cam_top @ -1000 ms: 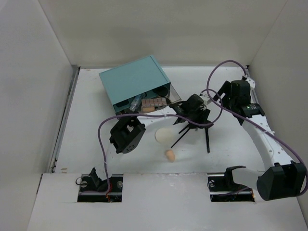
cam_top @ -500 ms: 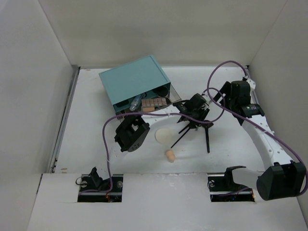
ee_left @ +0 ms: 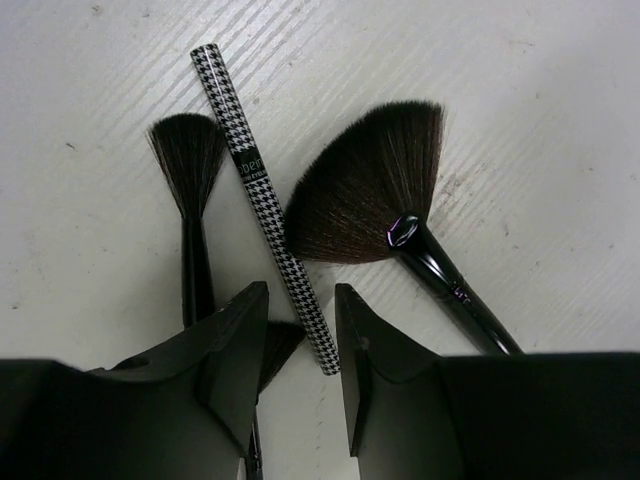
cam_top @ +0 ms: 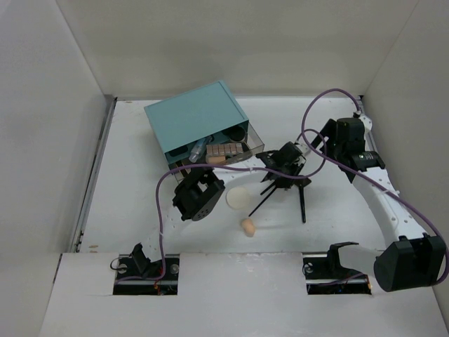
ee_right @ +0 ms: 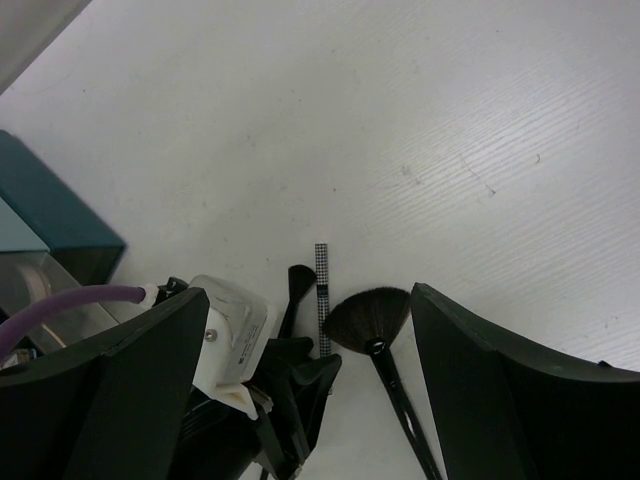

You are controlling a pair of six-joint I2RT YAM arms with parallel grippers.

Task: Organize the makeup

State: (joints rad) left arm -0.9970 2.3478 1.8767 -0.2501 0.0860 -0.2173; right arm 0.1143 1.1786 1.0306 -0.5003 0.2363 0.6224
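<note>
The left end effector (ee_left: 300, 322) hangs low over the desk (cam_top: 126, 161) with its jaws apart but narrow, straddling the lower end of the pencil (ee_left: 262, 195); a gap shows beside the shaft, so nothing is clamped yet; the narrow stance likely suits so thin a thing and keeps the fingers off its neighbours. The pencil lies flat to the right of the box (cam_top: 193, 116), between a small brush (ee_left: 188, 158) and a fan brush (ee_left: 365, 190), close to both; it is slim and straight, with a black-and-white houndstooth print and a black band bearing pale lettering. The right end effector (ee_right: 308, 290) hovers above the same spot, jaws wide and empty, probably held clear while the left works. The drawer (cam_top: 258, 144) stands pulled out with some makeup in it, presumably ready for more; the puff (cam_top: 238, 199) and sponge (cam_top: 248, 226) lie loose on the desk, nearer the arm bases.
</note>
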